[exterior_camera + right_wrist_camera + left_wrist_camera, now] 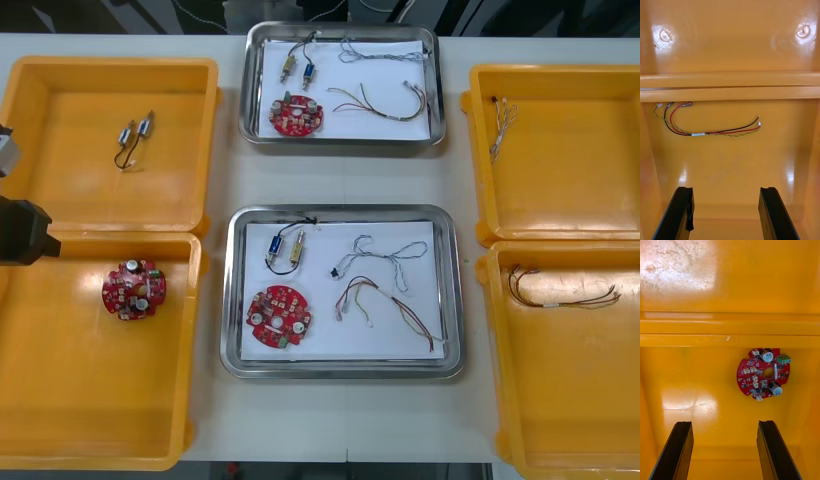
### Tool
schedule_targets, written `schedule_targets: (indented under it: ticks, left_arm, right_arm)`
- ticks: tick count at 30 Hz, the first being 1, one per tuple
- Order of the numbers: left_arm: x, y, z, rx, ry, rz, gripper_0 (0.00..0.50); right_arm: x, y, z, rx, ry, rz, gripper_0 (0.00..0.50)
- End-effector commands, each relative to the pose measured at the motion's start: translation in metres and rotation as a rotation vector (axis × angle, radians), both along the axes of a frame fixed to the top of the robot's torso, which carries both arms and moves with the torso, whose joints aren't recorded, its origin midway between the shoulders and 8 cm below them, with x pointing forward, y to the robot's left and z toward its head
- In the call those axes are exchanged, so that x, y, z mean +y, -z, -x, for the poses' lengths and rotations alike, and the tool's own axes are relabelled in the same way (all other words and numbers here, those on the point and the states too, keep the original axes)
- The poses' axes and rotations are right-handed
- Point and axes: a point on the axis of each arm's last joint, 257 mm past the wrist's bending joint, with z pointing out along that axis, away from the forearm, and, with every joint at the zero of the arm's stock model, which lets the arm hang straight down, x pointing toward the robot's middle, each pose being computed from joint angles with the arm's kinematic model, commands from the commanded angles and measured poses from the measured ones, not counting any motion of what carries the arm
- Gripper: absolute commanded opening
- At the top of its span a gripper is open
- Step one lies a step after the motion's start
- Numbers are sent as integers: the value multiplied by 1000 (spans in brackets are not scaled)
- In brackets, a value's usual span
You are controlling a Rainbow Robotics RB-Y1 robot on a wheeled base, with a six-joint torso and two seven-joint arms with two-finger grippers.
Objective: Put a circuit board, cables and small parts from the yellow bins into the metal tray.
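Note:
My left gripper (pixel 724 423) hangs open over the near left yellow bin (pixel 60 400), a short way back from a round red circuit board (pixel 763 373) lying flat on the bin floor (pixel 133 290). My right gripper (pixel 726 189) is open too, above the near right yellow bin (pixel 560 400), with a bundle of red, yellow and black cable (pixel 707 129) lying beyond its fingers (pixel 560 292). The near metal tray (pixel 229 300) holds a red board (pixel 279 319), small metal parts (pixel 285 248) and cables (pixel 385 285) on its white inside.
A second metal tray (pixel 243 90) at the far side holds a similar set. The far left bin has small metal parts (pixel 135 137); the far right bin has a thin cable (pixel 502 120). My left arm (pixel 20 232) shows at the table's left edge.

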Motion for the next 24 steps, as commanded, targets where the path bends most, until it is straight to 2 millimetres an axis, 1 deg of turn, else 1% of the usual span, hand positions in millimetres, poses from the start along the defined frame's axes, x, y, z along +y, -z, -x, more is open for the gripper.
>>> schedule_targets:
  ticks: [1,4,9,17,24]
  left_arm:
    - [16,-10,3,-28,58,-73,500]
    - [18,-3,6,-20,50,-76,500]
    - [20,-3,5,-21,50,-83,500]
    - [15,-1,7,-14,63,-69,500]
    - [15,-1,7,-14,63,-69,500]
  right_arm:
    - [-2,-5,5,7,10,32,500]
    - [-2,-5,4,6,11,31,500]
    - [-2,-4,5,9,13,29,500]
    - [-1,-4,5,10,16,27,500]
    - [-1,-4,5,10,17,25,500]
